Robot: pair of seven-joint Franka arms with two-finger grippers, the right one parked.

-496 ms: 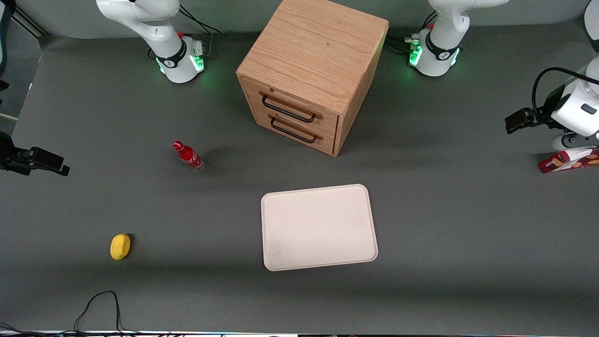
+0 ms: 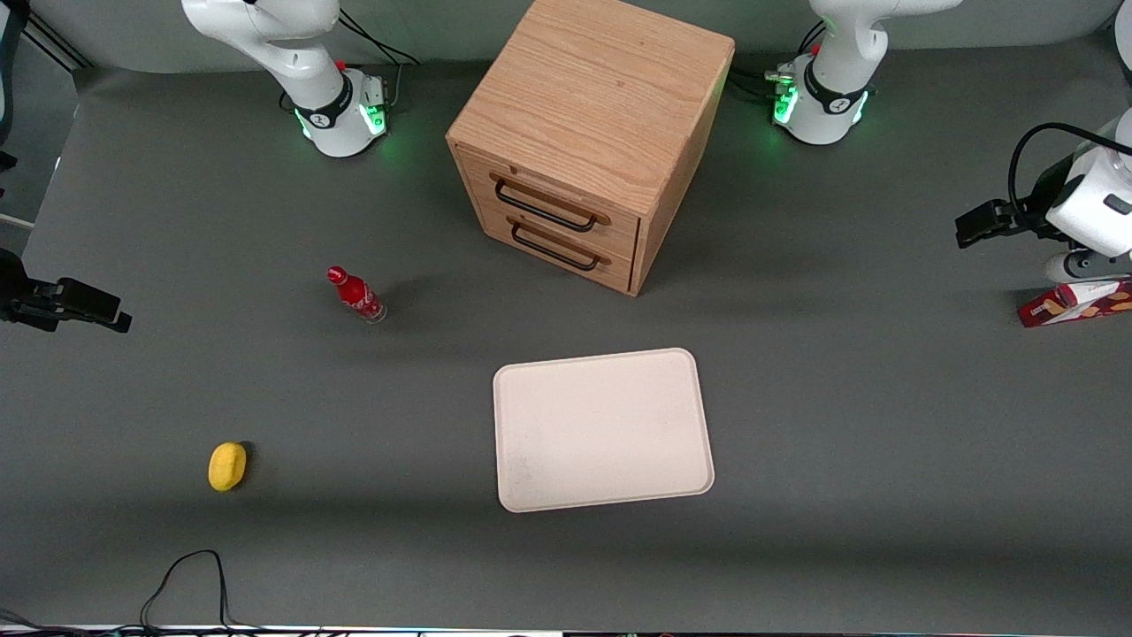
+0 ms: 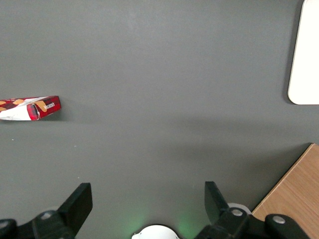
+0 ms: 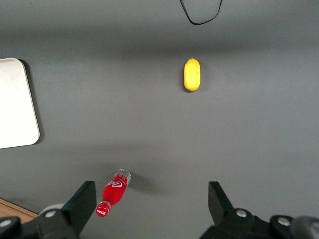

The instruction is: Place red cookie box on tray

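Observation:
The red cookie box [image 2: 1074,303] lies flat on the grey table toward the working arm's end, dark red with a white patch and tan cookie pictures. It also shows in the left wrist view [image 3: 30,108]. My left gripper [image 2: 1081,264] hangs high above the table, off to one side of the box, and its fingers [image 3: 79,199] are open and empty. In the left wrist view the gripper [image 3: 147,199] has only bare table between its fingers, and the box lies off to one side. The cream-white tray [image 2: 603,429] lies empty mid-table, nearer the front camera than the cabinet; its corner shows in the left wrist view [image 3: 305,55].
A wooden drawer cabinet [image 2: 588,133] with two drawers stands farther from the front camera than the tray. A small red bottle [image 2: 355,295] and a yellow lemon-like object [image 2: 227,465] lie toward the parked arm's end. A black cable [image 2: 190,579] loops at the near edge.
My left gripper has stayed where it was. Nothing on the table has moved.

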